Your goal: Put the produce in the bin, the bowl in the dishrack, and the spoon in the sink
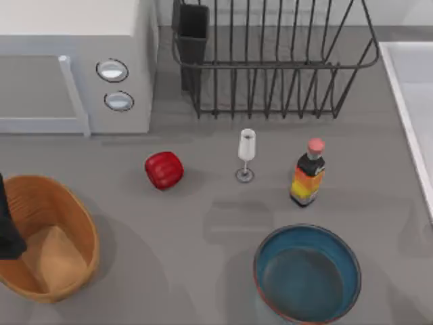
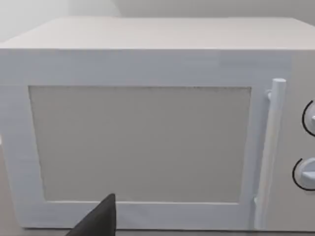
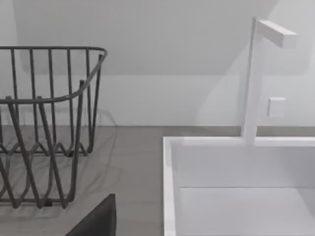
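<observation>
Left arm [image 1: 5, 227]: hangs at the table's left edge, over the left rim of the oval woven orange-tan wicker bin [image 1: 42, 196]

Left gripper [image 2: 98, 222]: faces the white boxy microwave [image 2: 140, 142] straight ahead of it; cannot tell how far open, nor any hold

Right gripper [image 3: 98, 221]: points toward the large black wire dishrack [image 3: 49, 123] and the pale grey-white rectangular sink [image 3: 170, 172] with its white tap [image 3: 251, 83], both ahead of it, side by side; cannot tell its opening or any hold either

Small glossy red lumpy produce [image 1: 164, 169]: lies on the grey table [image 1: 203, 271], right of the left arm and beyond the bin, apart from both

Clear stemmed glass [image 1: 246, 154] and dark orange-labelled bottle with a pink cap [image 1: 308, 172]: stand upright farther right, in front of the dishrack

Large round teal-blue bowl with a reddish-brown rim [image 1: 306, 273]: sits upright by the table's near edge, near the bottle, well right of the left arm
</observation>
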You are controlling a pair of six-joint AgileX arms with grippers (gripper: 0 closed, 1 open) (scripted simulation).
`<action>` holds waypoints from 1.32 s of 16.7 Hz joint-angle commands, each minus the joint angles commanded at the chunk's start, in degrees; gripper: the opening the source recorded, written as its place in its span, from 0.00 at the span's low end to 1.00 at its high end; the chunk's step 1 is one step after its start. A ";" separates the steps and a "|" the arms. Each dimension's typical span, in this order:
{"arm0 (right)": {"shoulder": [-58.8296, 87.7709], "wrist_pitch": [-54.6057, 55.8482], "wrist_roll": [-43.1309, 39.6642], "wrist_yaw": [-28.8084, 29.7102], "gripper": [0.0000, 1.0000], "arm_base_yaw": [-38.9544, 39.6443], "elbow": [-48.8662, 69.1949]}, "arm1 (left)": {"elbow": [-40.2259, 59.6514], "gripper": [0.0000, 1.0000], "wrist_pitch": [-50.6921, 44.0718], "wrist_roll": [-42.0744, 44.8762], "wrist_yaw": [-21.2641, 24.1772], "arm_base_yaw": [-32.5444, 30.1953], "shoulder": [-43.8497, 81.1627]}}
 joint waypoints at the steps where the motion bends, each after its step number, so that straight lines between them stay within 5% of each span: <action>1: 0.00 0.00 0.00 0.00 1.00 0.00 0.00 | 0.00 1.00 0.00 0.00 0.00 0.00 0.00; 9: 0.00 0.00 0.00 0.00 1.00 0.00 0.00 | 15.02 1.00 -8.88 8.75 -2.01 -6.50 16.35; 22: 0.00 0.00 0.00 0.00 1.00 0.00 0.00 | 77.30 1.00 -40.71 23.58 -3.93 -24.63 89.08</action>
